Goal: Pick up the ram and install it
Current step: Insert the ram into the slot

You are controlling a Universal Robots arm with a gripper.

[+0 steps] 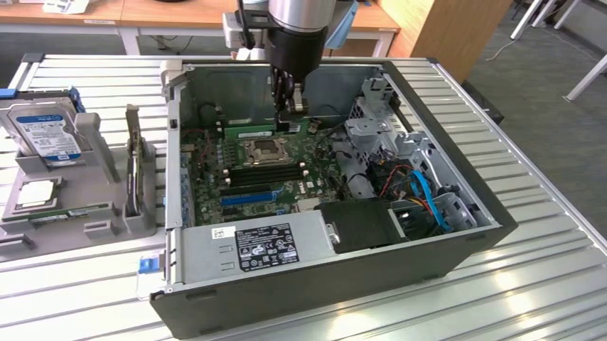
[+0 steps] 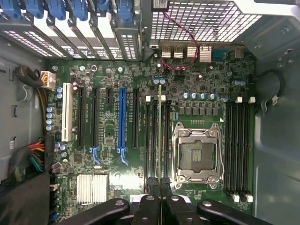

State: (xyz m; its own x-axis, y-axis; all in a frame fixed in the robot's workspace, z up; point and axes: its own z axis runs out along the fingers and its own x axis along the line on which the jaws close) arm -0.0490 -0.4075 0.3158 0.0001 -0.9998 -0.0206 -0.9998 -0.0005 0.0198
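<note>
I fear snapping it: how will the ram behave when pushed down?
The ram is a thin board, seen edge-on in the pincer: probably stiff, yet liable to crack if bent sideways. So slim, it is likely light. On that narrow edge it would probably tip if let go.

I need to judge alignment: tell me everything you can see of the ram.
The ram is a long, thin green circuit board, seen edge-on in the wrist view as a narrow yellow-green line. The gripper is shut on it, clamping its two flat faces. It stands on edge, running along the black memory slots beside the empty processor socket. In the exterior view it lies level, reaching from the gripper toward that view's left. Whether it is seated cannot be told.
</note>
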